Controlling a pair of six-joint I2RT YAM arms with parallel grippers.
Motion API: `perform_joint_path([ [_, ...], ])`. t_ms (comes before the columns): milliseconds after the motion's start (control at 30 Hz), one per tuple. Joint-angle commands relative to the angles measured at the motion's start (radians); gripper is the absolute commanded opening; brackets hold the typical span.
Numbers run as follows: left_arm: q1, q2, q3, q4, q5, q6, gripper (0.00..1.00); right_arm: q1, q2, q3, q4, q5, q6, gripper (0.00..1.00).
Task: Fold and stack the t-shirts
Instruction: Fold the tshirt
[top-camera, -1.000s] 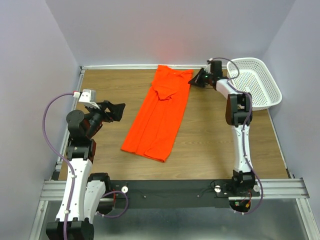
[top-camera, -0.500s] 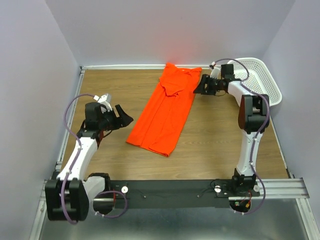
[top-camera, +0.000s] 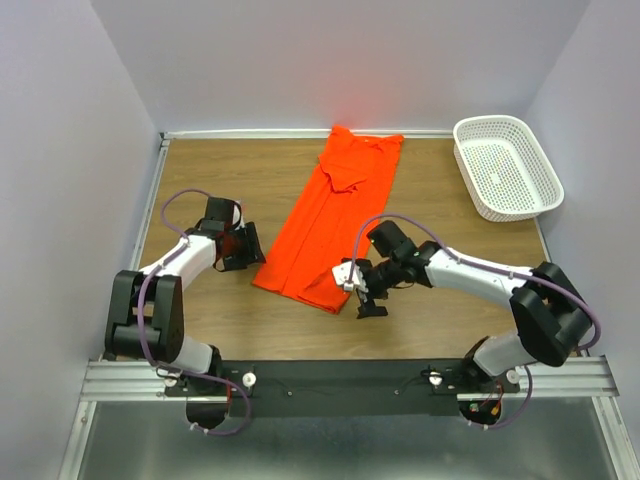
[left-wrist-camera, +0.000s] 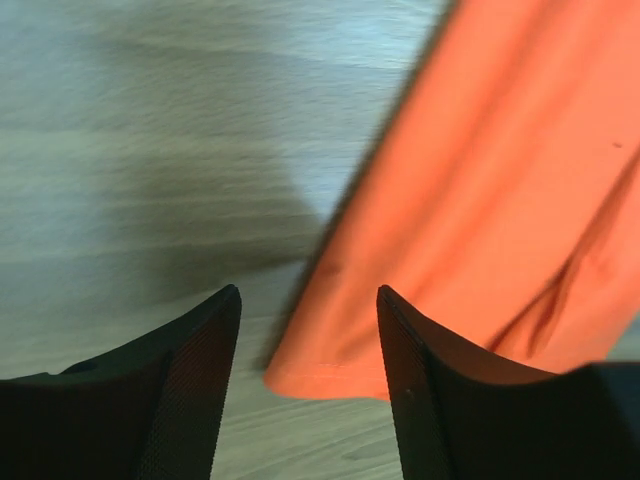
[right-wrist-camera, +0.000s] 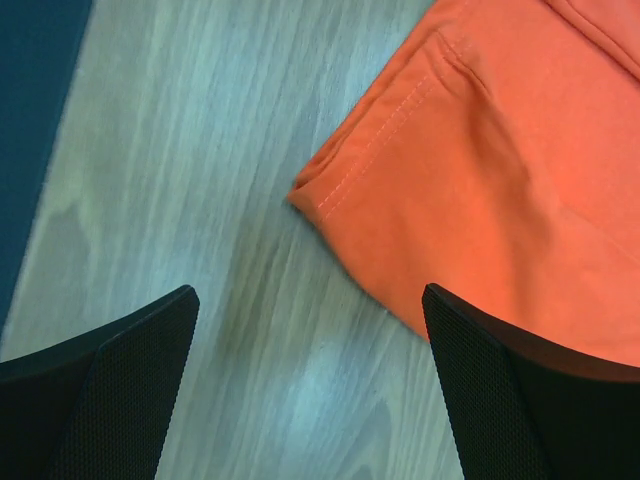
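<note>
The left gripper (top-camera: 254, 248) sits low over the wooden table (top-camera: 230, 170), jaws partly apart and gripping nothing. The near left hem corner of the folded orange-red t-shirt (top-camera: 335, 215) lies between its fingertips. The right gripper (top-camera: 360, 290) gapes wide and empty, with the t-shirt's other near corner just ahead, between its fingers.

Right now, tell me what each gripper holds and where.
Nothing is held. The left gripper and the right gripper are both open, each at a near hem corner of the t-shirt.
</note>
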Motion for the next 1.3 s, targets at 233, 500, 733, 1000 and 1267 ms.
perform_joint_path([
  [233, -0.001, -0.191, -0.095, -0.153, -0.128, -0.27, 0.64, 0.254, 0.026, -0.087, 0.327, 0.356, -0.051, 0.95],
  [500, -0.01, -0.067, -0.128, -0.093, -0.009, -0.271, 0.53, 0.256, 0.004, -0.107, 0.341, 0.399, -0.041, 0.91],
  [733, -0.017, 0.016, -0.099, -0.122, -0.031, -0.218, 0.37, 0.256, -0.009, -0.125, 0.342, 0.378, -0.075, 0.87],
  [1000, -0.02, 0.025, -0.054, -0.129, -0.018, -0.201, 0.11, 0.259, 0.0, -0.144, 0.342, 0.315, -0.112, 0.85],
  [1267, -0.02, -0.003, -0.054, -0.135, 0.017, -0.179, 0.09, 0.303, 0.105, -0.093, 0.342, 0.356, -0.084, 0.72],
])
